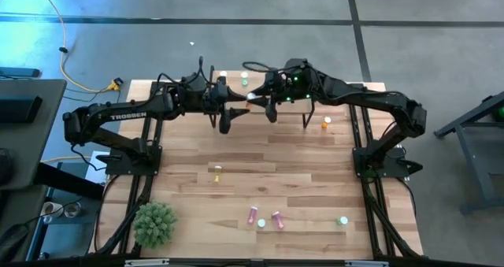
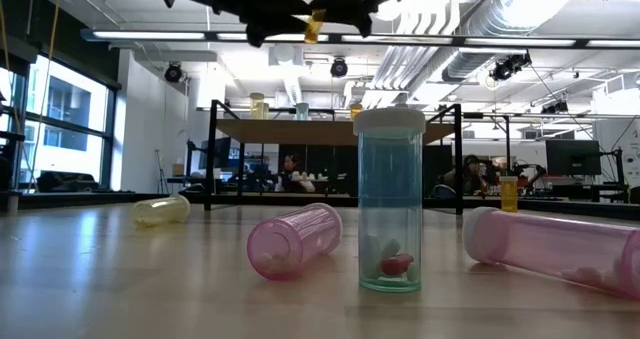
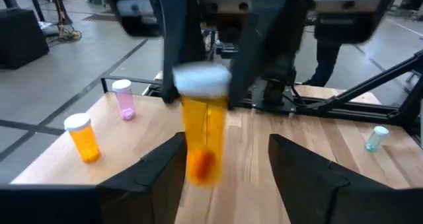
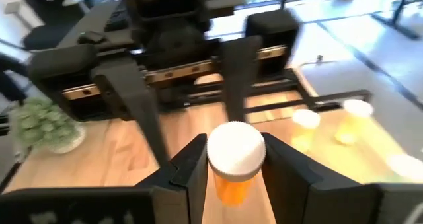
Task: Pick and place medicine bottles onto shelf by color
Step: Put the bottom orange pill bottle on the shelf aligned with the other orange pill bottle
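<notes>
Fingers of the right gripper (image 4: 232, 178) clamp an orange bottle (image 4: 232, 159) at its cap, at twelve o'clock over the shelf (image 1: 331, 116). Left gripper (image 3: 225, 168) stands apart around it; bumping could dislodge it.

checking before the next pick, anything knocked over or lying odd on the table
Yes. Two pink bottles lie on their sides near the front edge, and a yellow bottle lies tipped mid-table. The green bottle beside them stands upright. Nothing looks spilled or broken.
</notes>
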`<action>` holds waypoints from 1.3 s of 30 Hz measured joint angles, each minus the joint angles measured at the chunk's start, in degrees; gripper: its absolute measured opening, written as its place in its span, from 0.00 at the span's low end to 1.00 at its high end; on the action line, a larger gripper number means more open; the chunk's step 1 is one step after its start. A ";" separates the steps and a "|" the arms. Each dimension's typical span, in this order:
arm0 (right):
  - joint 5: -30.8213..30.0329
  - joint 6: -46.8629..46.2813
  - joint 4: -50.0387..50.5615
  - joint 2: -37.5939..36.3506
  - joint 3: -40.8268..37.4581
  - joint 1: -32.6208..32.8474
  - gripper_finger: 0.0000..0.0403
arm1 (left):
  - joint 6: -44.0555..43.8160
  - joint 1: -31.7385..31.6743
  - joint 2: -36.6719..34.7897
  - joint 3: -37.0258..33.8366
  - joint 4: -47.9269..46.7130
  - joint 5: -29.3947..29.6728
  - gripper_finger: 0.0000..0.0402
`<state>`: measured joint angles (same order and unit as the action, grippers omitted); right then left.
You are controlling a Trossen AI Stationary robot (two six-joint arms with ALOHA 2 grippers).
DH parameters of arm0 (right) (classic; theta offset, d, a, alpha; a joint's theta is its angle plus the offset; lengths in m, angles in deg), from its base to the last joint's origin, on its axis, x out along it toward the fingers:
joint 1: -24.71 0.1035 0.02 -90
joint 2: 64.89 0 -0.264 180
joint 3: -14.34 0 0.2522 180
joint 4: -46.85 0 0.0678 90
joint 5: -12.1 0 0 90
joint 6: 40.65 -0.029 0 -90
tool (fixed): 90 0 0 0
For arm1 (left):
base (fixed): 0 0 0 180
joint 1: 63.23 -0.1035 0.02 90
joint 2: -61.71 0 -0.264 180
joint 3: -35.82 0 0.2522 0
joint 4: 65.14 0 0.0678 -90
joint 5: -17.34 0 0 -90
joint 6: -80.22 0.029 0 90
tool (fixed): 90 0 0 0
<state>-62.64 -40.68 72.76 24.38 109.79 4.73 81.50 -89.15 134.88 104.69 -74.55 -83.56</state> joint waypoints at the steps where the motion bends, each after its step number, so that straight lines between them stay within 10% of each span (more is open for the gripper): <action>1: -0.54 -0.08 0.20 -0.53 0.00 -0.50 0.28 | -0.61 -0.13 0.00 0.00 -0.04 -0.03 0.51; 25: -16.32 3.63 11.71 -13.59 -0.03 -4.95 0.28 | -1.03 -0.91 -2.70 0.00 0.06 1.76 0.51; 39: -16.23 -4.04 -14.67 -12.72 -24.30 -4.37 0.28 | -1.01 -5.49 -10.06 0.00 0.04 3.93 0.51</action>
<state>-78.87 -44.72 58.09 11.65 85.49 0.35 80.49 -94.63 124.82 104.69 -74.50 -79.63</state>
